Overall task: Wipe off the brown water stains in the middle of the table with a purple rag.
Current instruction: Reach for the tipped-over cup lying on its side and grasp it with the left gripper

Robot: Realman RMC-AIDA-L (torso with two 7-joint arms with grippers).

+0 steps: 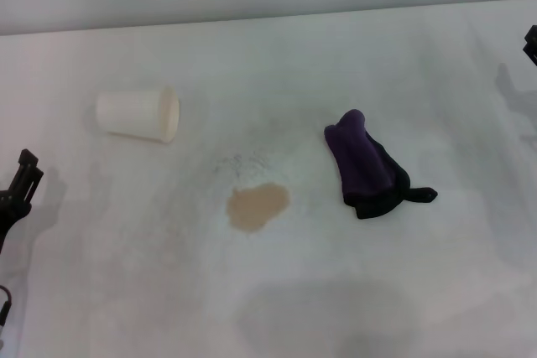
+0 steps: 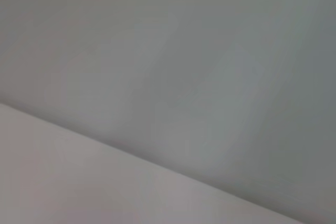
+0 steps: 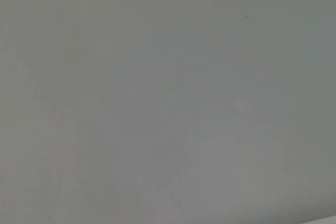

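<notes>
The brown water stain (image 1: 258, 205) is a tan blotch in the middle of the white table (image 1: 277, 291). The purple rag (image 1: 367, 165) lies bunched to the right of the stain, apart from it, with its black tail pointing right. My left gripper (image 1: 18, 186) is at the left edge of the head view, far from the rag. My right gripper (image 1: 530, 44) shows only as a dark tip at the right edge. Both wrist views show only blank grey surface.
A white paper cup (image 1: 138, 114) lies on its side at the left of the table, behind and left of the stain. Faint grey speckles (image 1: 243, 162) sit just behind the stain. The table's far edge meets a pale wall.
</notes>
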